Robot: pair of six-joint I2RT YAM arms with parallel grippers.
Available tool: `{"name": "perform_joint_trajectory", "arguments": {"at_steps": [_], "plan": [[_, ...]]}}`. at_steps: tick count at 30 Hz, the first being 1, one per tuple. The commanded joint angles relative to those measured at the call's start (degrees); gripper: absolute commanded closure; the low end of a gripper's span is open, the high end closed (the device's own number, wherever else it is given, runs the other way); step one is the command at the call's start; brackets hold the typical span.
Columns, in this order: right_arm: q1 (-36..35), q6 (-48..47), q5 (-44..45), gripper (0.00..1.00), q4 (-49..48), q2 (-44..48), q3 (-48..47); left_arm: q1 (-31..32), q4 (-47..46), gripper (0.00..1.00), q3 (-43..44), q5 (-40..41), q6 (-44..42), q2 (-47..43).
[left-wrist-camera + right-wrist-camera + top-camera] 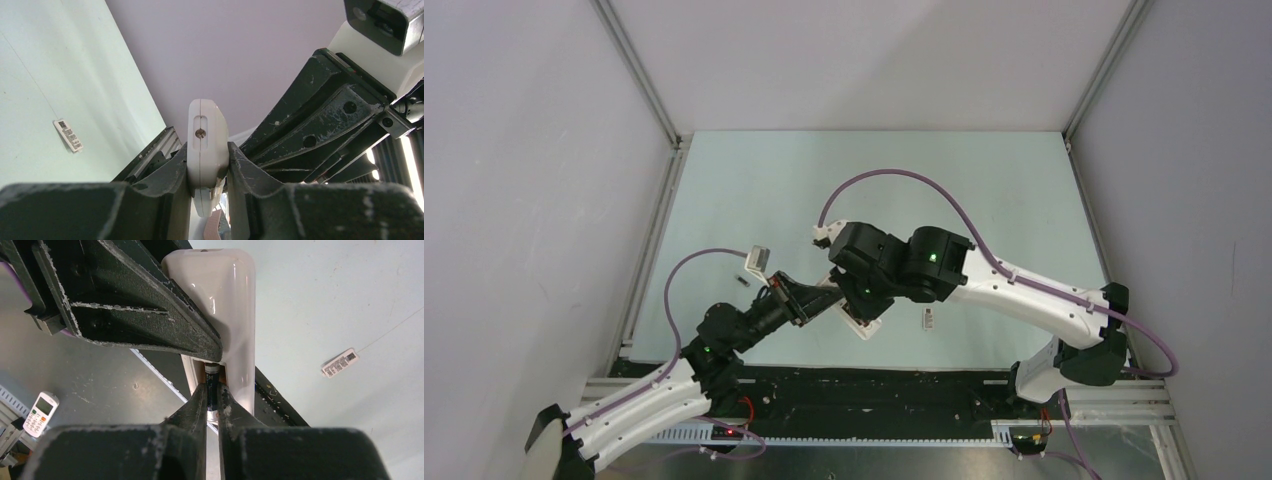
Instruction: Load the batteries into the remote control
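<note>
My left gripper is shut on the remote control, a white slab held edge-on above the table, its end screw facing the left wrist camera. In the top view the remote control sticks out under the right gripper, with the left gripper at its left. My right gripper is nearly shut and empty, just in front of a battery, a dark cell with a lighter end, and it stands against the remote control's open recess. A small dark cell, apparently another battery, lies on the table to the left.
A small white strip with a barcode label lies on the pale green table right of the grippers. Grey walls enclose the table on three sides. A second white handset with screen and buttons lies beyond the table's metal rail.
</note>
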State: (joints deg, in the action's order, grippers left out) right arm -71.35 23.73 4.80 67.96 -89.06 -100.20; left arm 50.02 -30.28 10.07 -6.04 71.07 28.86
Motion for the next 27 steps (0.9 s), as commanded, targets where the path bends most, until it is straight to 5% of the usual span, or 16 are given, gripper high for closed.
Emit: {"name": "perform_joint_trajectory", "arguments": {"at_steps": [1, 27], "plan": [[0.61, 0.25, -1.38, 0.89, -3.01, 2.51, 0.65, 0.23, -4.62, 1.00, 0.03, 0.90, 1.16, -0.13], [1.23, 1.03, -1.79, 0.82, -4.41, 5.52, 3.53, 0.18, -4.62, 1.00, -0.22, 0.74, 1.80, -0.03]]}}
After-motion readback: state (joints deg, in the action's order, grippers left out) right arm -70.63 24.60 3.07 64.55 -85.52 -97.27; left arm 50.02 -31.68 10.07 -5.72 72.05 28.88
